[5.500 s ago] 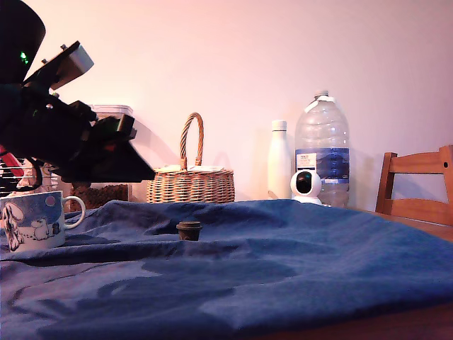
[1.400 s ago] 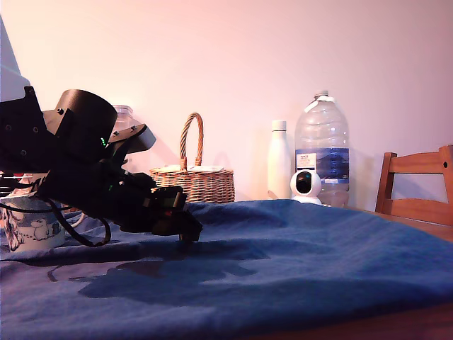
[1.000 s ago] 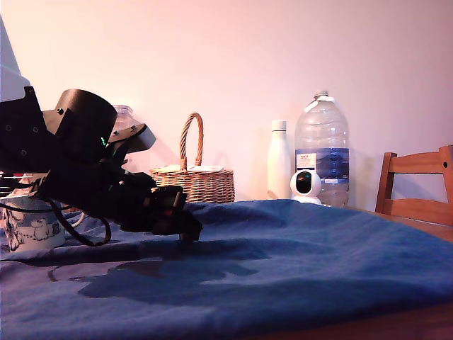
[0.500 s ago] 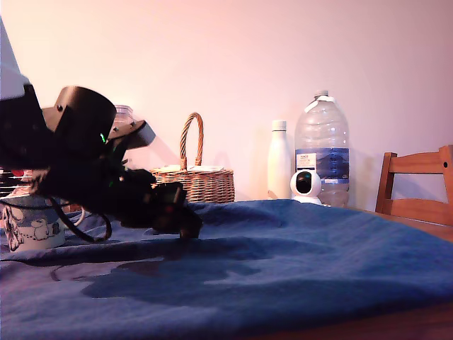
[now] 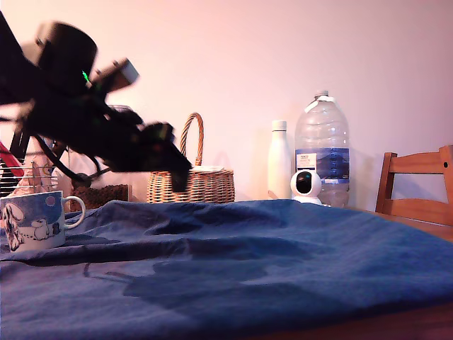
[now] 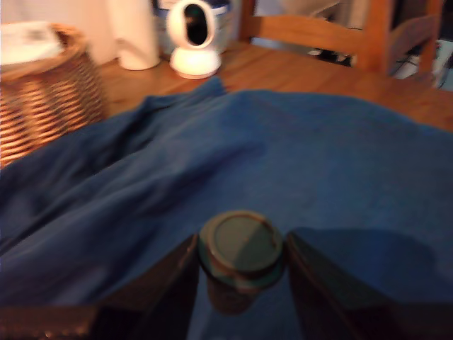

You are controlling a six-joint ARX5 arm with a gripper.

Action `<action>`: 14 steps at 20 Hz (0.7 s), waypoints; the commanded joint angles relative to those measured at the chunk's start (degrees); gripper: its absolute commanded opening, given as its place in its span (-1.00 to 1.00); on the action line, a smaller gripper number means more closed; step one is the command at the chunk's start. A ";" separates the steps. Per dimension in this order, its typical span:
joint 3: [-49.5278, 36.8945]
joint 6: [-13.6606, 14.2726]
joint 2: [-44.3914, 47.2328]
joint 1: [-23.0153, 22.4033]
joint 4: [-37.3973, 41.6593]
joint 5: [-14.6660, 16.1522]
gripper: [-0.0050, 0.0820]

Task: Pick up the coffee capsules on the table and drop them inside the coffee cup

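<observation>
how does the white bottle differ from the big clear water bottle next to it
The white bottle is opaque, plain and slim; the clear water bottle is see-through and carries a label. The white bottle is shorter and much narrower; the water bottle is taller and far wider. In the exterior view the white bottle is to the left, and the white camera sits in front of the water bottle. Both stand upright by the wall, behind the blue cloth.

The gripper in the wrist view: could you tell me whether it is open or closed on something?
Shut on the dark capsule: the gripper has both fingers pressed against its sides, holding it above the blue cloth.
</observation>
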 commanded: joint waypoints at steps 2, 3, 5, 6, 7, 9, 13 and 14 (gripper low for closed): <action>0.17 0.63 -2.60 2.23 -1.79 0.04 -0.30; 0.17 0.63 -3.39 3.19 -2.40 0.04 -0.30; 0.17 0.63 -4.83 5.18 -3.91 0.04 -0.30; 0.17 0.63 -5.62 6.23 -4.85 0.02 -0.30; 0.17 0.63 -6.16 7.28 -5.33 0.02 -0.30; 0.17 0.63 -7.06 9.49 -6.23 0.02 -0.30; 0.17 0.61 -7.41 13.57 -9.09 0.02 -0.30; 0.17 0.61 -7.41 14.45 -9.53 0.02 -0.30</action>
